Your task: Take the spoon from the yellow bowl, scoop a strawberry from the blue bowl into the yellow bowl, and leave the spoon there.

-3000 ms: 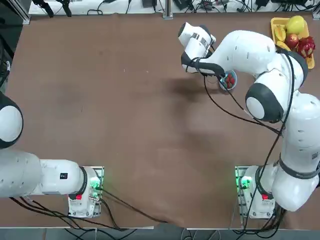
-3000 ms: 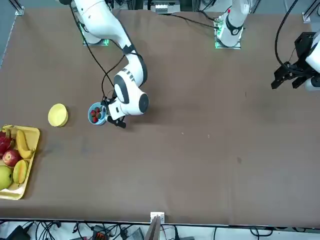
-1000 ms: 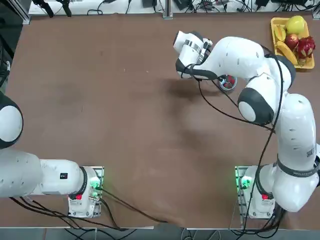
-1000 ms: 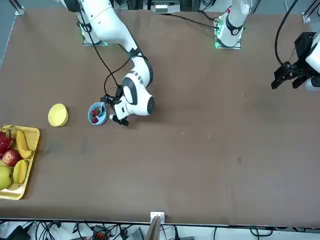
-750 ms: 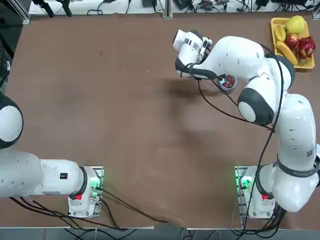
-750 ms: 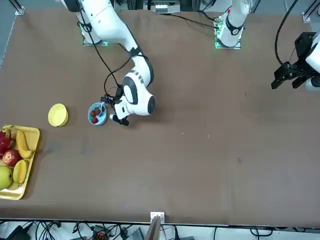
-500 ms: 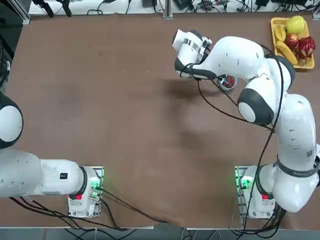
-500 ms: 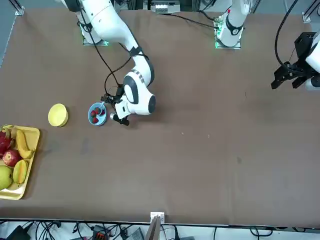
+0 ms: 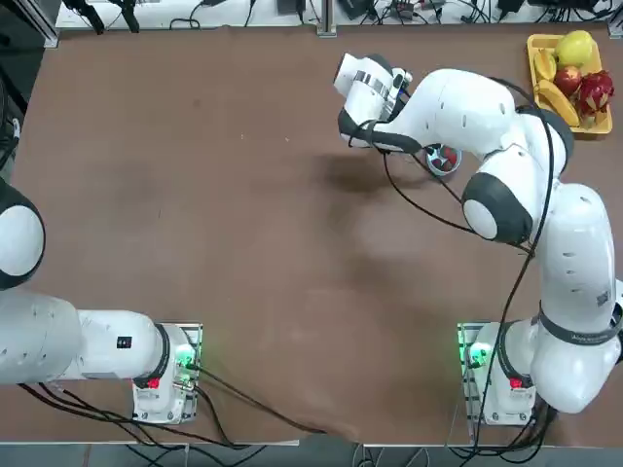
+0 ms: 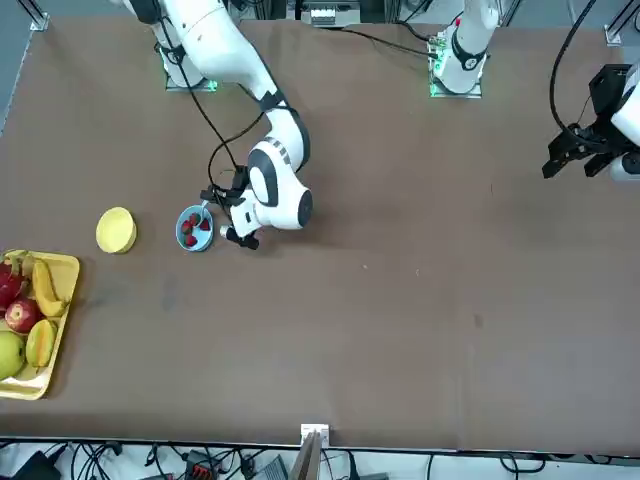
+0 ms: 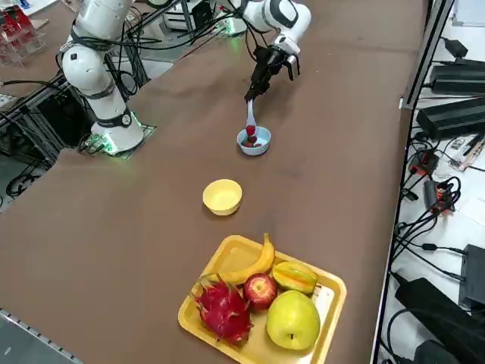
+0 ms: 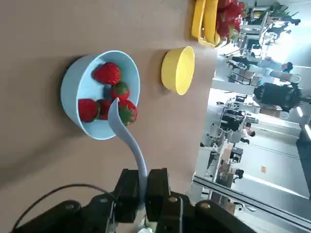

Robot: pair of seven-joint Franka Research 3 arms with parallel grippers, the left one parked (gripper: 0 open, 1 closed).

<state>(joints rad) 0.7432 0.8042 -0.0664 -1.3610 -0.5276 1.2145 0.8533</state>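
My right gripper is shut on the handle of the pale spoon. It hovers beside the blue bowl on the side away from the yellow bowl. The spoon slants down so its tip sits among several red strawberries in the blue bowl. One berry lies right against the tip of the spoon. The yellow bowl stands apart and looks empty. In the top view the arm hides the yellow bowl, and only part of the blue bowl shows.
A rectangular yellow tray with a banana, apple, dragon fruit and other fruit sits past the yellow bowl, near the table's corner. A black cable loops from the wrist close to the blue bowl.
The wrist has crept a little farther from the blue bowl toward the table's middle. The spoon stays gripped with its tip in the bowl.
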